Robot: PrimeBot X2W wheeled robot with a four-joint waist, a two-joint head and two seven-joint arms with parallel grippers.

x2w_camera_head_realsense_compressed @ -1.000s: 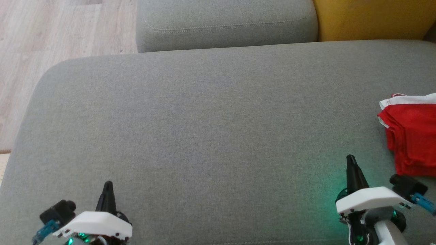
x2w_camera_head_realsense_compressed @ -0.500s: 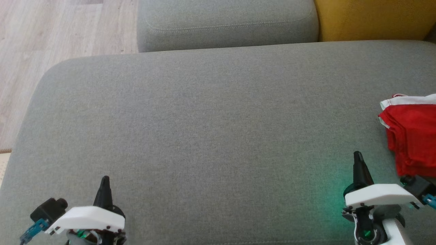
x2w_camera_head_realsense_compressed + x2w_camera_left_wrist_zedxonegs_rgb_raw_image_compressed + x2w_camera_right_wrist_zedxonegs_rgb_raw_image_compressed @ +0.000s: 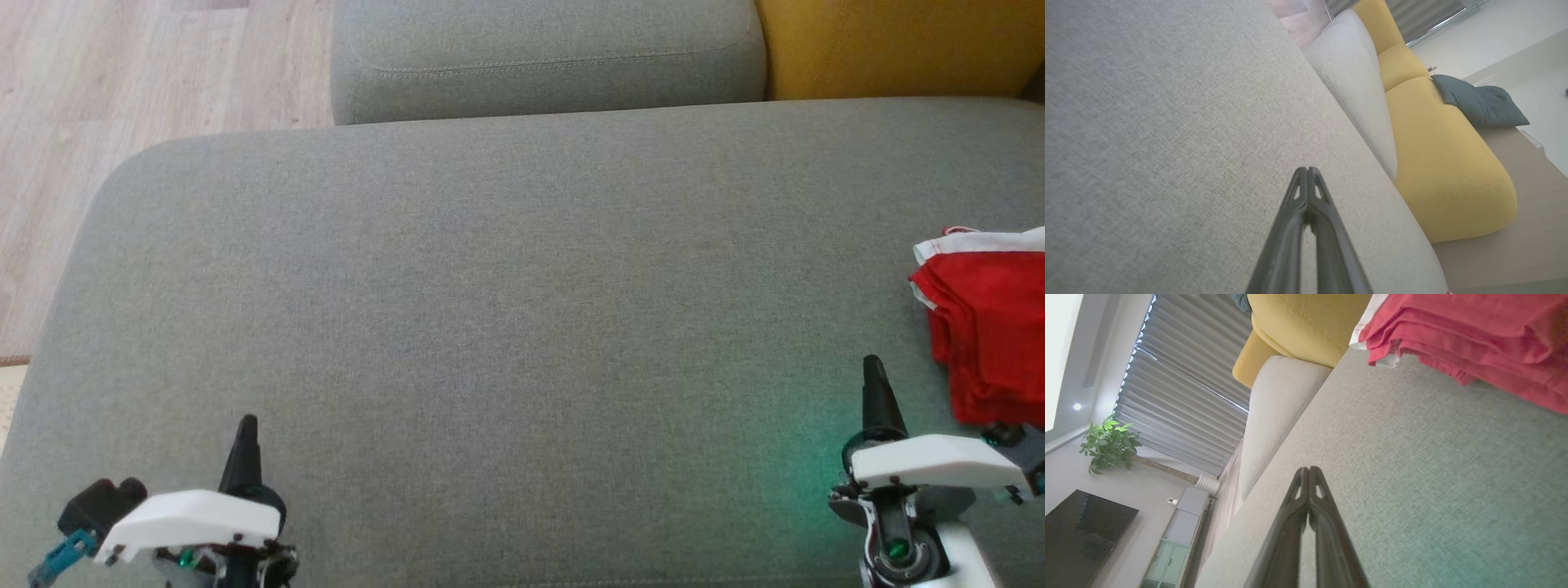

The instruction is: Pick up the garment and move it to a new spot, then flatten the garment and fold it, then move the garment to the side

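Folded red garment (image 3: 992, 327) at right edge of grey sofa seat (image 3: 506, 310); broad open fabric leftward. Left claw (image 3: 246, 425), right claw (image 3: 872, 365) closed, empty, at near edge, fingers pointing forward; right one near garment.

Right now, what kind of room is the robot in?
Probably a living room in a home. There is a big grey sofa with a yellow sofa beside it, and a dark TV screen and a potted plant stand by the window blinds.
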